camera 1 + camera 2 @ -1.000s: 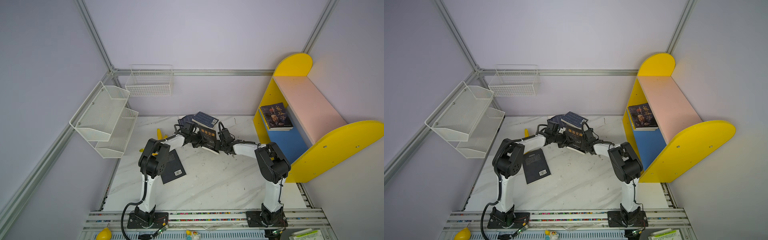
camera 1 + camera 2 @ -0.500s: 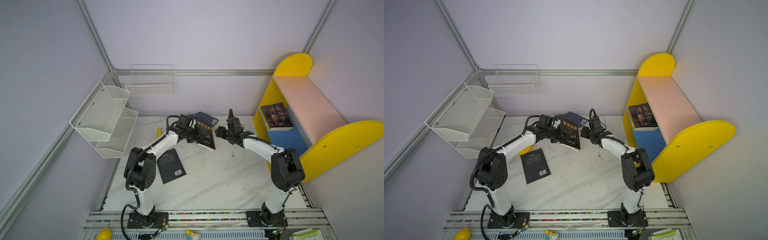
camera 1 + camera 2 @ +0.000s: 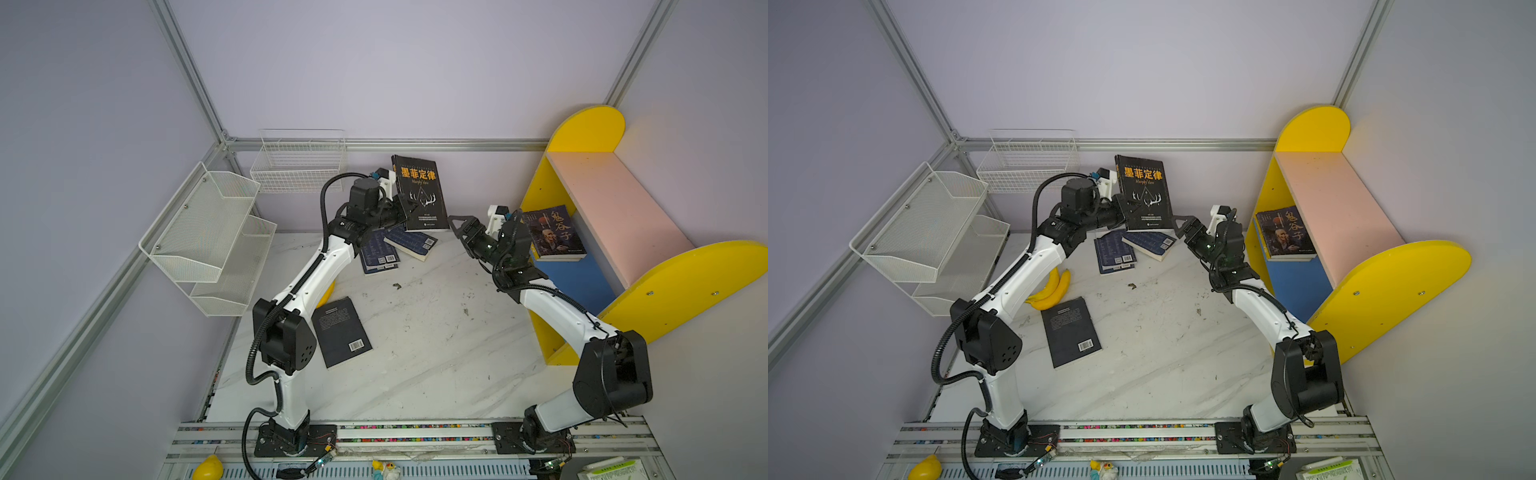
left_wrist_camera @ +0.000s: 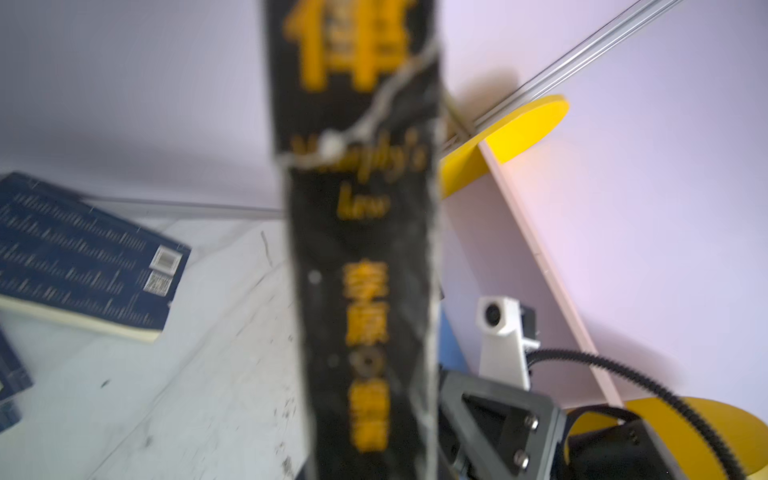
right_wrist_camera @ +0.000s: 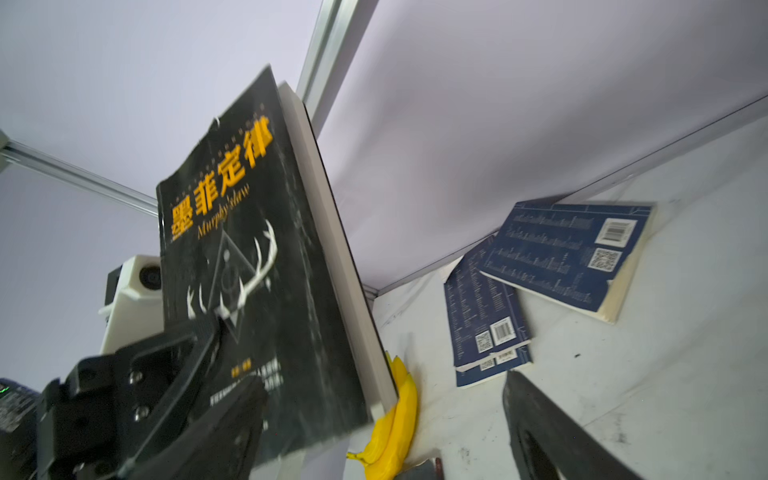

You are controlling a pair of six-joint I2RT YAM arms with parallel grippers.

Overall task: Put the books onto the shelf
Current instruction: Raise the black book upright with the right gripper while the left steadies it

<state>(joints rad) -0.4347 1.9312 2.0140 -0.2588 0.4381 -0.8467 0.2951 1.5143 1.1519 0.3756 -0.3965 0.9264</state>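
Marble-patterned tabletop (image 3: pixel 436 365) runs from the front rail toward lilac walls. Nearest, beside the left arm's base, a dark paperback (image 3: pixel 340 332) lies flat with its back cover up. The bananas (image 3: pixel 1050 289) are just beyond it, partly under that arm. Further in, three navy books (image 3: pixel 378 255) lie overlapped, back covers up. Above them the left gripper (image 3: pixel 406 208) is clamped low on the spine side of a black book with an orange title (image 3: pixel 419 187), holding it upright off the table. The right gripper (image 3: pixel 462 230) hangs just beside it, jaws spread and nothing between them. To the right stands the shelf (image 3: pixel 685 282), with one dark-covered book (image 3: pixel 555 232) already lying on its blue lower board. These paperbacks look light but floppy, with slick covers, and the held one's spine shows a tear in the left wrist view. I judge a pinch near the spine the stiffest hold, since a corner grip would let the pages sag. The flat ones offer the fingers no edge to get under. The shelf's yellow side panel narrows the way in. Far back, a white mesh rack (image 3: pixel 208 237) and a wire basket (image 3: pixel 299 160) hang out of the way.
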